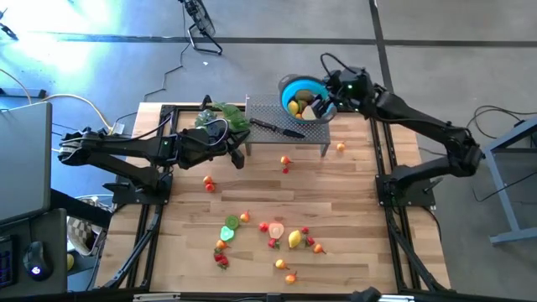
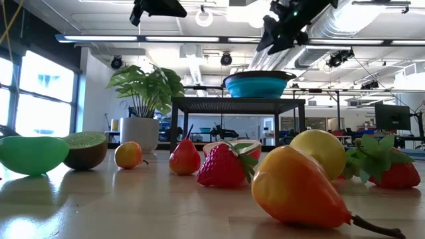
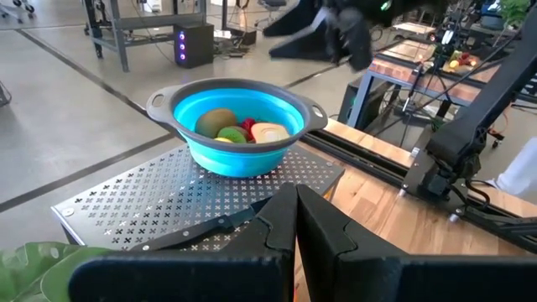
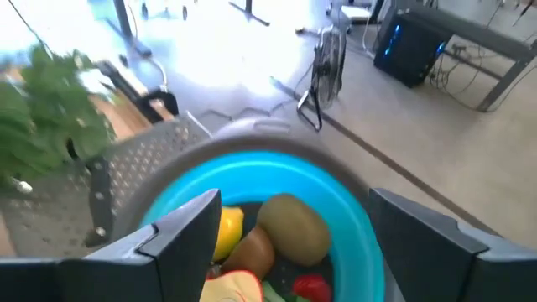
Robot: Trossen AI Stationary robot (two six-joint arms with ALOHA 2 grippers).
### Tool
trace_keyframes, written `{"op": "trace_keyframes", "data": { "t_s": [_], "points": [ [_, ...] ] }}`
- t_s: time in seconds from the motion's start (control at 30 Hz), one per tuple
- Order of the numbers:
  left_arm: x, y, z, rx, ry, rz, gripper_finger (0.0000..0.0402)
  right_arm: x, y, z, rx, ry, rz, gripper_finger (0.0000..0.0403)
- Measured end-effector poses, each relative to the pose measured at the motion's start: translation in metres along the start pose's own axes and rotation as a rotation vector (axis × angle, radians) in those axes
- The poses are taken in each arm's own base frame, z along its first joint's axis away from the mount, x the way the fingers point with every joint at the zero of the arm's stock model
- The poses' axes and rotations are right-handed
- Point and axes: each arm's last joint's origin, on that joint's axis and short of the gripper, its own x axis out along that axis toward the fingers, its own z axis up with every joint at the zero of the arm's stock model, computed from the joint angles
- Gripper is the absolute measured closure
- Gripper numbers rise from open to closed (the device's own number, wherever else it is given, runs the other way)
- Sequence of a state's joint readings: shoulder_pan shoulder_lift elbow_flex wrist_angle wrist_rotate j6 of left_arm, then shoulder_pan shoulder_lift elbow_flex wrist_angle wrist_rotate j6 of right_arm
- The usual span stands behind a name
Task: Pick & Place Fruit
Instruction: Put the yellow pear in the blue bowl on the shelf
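**Bowl perched high, fruit scattered low: where this can slip**

The wooden table [image 1: 352, 193] carries a perforated metal stand [image 1: 268, 126] at its far side, and the blue bowl [image 1: 295, 87] sits on the stand's right end, close to the edge. That is the biggest hazard, in my judgement: a bump from the arm as it pulls away could push the bowl off its raised perch and spill what is already inside.

The right gripper [image 4: 289, 231] hangs directly over the bowl with its fingers spread wide and nothing between them; a kiwi [image 4: 292, 226], a yellow lemon [image 4: 228, 228] and other pieces lie in the bowl beneath it. A low retreat could catch the rim.

The left gripper [image 3: 295, 220] waits near the stand's left end, fingers pressed together on nothing. It sits close to a black-handled knife [image 1: 278, 128] lying on the stand and to a leafy plant [image 1: 220, 116]; a careless swing could sweep either one.

Most of the fruit is not yet collected. A cluster lies on the near part of the table, including a lemon [image 1: 294, 239], a green lime piece [image 1: 229, 233] and a strawberry [image 1: 221, 261], with strays in front of the stand [image 1: 286, 160]. These pieces are small and rounded, so a pinch off centre could send one rolling off the table
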State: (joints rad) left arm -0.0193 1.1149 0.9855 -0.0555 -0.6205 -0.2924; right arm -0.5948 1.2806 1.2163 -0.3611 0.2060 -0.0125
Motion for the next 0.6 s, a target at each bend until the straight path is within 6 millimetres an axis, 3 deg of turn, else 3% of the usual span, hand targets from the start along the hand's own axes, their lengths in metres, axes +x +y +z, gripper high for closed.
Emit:
{"op": "trace_keyframes", "data": {
  "t_s": [0.27,0.6],
  "points": [
    [0.000,0.000,0.000,0.002,0.000,0.000,0.0396,-0.039,-0.004,0.005,0.111,-0.028,0.035,0.0110],
    [0.000,0.000,0.000,0.052,-0.001,0.001,0.0396,-0.078,-0.010,-0.013,0.286,0.136,0.081,0.0110]
  ]
}}
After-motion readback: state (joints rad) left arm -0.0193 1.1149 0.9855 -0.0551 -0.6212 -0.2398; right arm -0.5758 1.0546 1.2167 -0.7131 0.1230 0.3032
